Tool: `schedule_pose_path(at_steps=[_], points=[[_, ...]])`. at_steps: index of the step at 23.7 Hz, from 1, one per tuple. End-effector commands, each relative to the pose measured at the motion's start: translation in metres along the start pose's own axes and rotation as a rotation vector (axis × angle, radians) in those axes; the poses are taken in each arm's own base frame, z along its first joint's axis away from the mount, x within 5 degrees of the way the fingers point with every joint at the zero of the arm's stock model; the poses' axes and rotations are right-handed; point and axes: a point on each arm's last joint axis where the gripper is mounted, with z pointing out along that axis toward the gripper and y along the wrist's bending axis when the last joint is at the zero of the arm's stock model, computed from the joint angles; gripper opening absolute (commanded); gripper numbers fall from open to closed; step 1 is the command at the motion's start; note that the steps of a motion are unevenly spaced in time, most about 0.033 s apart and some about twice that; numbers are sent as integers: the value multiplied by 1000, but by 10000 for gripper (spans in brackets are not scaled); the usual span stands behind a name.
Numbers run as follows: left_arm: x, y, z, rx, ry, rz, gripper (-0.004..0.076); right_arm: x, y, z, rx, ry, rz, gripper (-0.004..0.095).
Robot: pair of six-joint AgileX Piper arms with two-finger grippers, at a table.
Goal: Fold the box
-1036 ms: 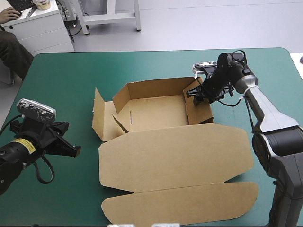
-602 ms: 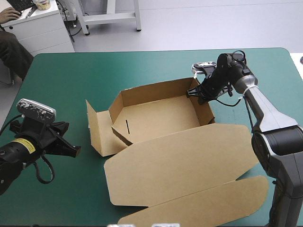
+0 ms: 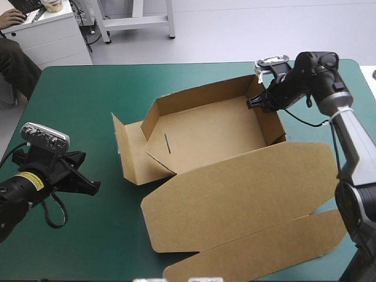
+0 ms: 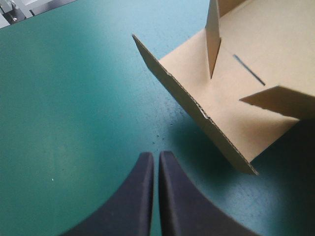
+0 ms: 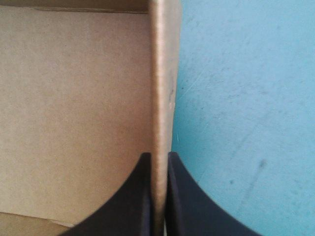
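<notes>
Moved: the brown box has slid and turned toward the far right corner of the worktop. Its big lid has swung along with it, and the left arm has stayed where it was.
Box: an open tray in the far half of the worktop. The far wall and the right wall stand up. The lid lies flat toward the near edge.
Loose end: the left flap leans out and is not tucked in. A thin slit shows in the tray floor beside it.
Right fingers: nearly closed, pinching the top of the right wall, one finger inside the tray and one outside.
Left fingers: pressed together with nothing in them, high over the worktop, apart from the left flap.
Doing it well: I think the pull should be slow and low, with the pinch kept tight. Then the wall will not bend or slip out, and the loose flap ends up where the left fingers can reach it.
Writing: none that I can see on the box. A yellow sticker on the left arm is too small to read.
</notes>
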Motion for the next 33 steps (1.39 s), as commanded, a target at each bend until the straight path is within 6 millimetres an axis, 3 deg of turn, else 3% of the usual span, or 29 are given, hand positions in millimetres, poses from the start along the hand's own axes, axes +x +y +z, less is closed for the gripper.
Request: schedule_pose_path(at_steps=[1,7,12,18,25,28,33], points=[[-11,1,-7,-4,-89,-12,15,8,9,-84,-4,-187,-15,-20],[-11,2,-7,-10,-91,-8,15,35,4,-163,44,-372,-4,-20],[-14,0,-7,9,-120,-25,15,50,4,-193,90,-438,13,-20],[-21,1,9,1,-121,-16,15,55,7,-202,102,-459,0,-20],[-29,3,47,-6,-60,-16,16,56,7,-203,105,-460,-2,-20],[-36,18,71,-2,-7,-88,16,56,7,-203,105,-460,-2,-20],[-32,45,112,270,36,-256,16,55,8,-202,93,-461,-1,-20]])
